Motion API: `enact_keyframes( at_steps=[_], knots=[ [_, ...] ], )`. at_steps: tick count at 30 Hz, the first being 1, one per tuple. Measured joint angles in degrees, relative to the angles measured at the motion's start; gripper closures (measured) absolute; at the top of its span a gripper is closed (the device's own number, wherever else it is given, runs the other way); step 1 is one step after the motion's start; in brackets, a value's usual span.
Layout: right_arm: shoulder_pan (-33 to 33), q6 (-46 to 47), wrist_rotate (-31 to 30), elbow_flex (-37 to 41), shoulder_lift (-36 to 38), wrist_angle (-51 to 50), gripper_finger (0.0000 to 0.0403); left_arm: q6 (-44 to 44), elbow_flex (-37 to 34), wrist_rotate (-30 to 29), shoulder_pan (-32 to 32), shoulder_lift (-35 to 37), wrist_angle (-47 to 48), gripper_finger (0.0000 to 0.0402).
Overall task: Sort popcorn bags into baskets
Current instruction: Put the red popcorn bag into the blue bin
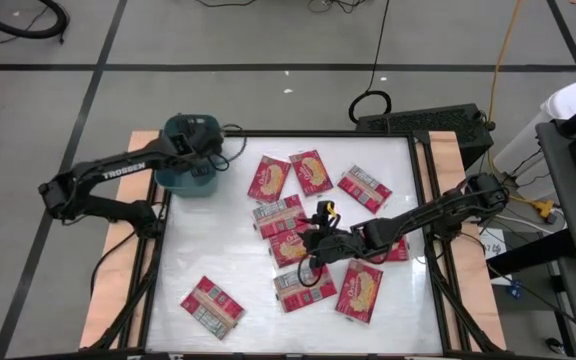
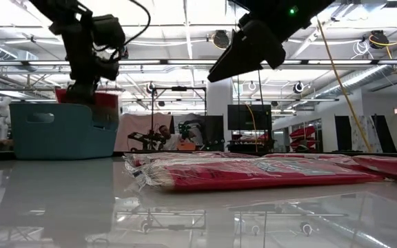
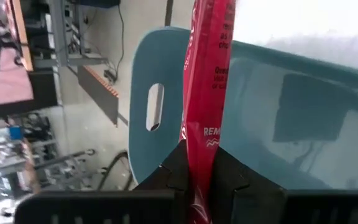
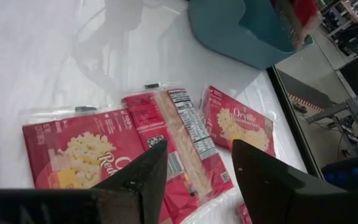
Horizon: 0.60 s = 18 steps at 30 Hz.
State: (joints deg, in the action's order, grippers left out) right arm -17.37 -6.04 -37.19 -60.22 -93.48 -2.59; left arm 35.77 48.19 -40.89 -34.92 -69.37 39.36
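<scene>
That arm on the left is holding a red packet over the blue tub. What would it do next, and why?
Probably open its fingers and drop it. The left gripper is shut on a popcorn bag hanging edge-down over the teal basket, so letting go should land it inside. The right gripper hovers open over the loose bags.

The high view looks straight down from well above, taking in the whole white table (image 1: 228,270), while the low view sits at the table's surface and faces level across it into the room, close to the nearest popcorn bags (image 2: 253,172). The left wrist view looks from very near into the teal basket (image 3: 278,106), which the high and low views also show. The right wrist view looks down at close range on bags in the table's middle, the basket at its far edge.
</scene>
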Motion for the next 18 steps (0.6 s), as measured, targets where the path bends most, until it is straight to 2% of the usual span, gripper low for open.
enact_keyframes(
  at_steps=[15,18],
  knots=[
    [-0.8,2.4,0.0,7.2,8.3,4.7,0.0232,4.3,-6.0,-2.0,0.0,-0.7,-3.9,0.0371],
    [-1.1,2.4,0.0,9.0,10.2,6.5,0.0232,5.0,-6.0,-4.2,0.0,-0.7,-3.9,0.0371]
  ],
)
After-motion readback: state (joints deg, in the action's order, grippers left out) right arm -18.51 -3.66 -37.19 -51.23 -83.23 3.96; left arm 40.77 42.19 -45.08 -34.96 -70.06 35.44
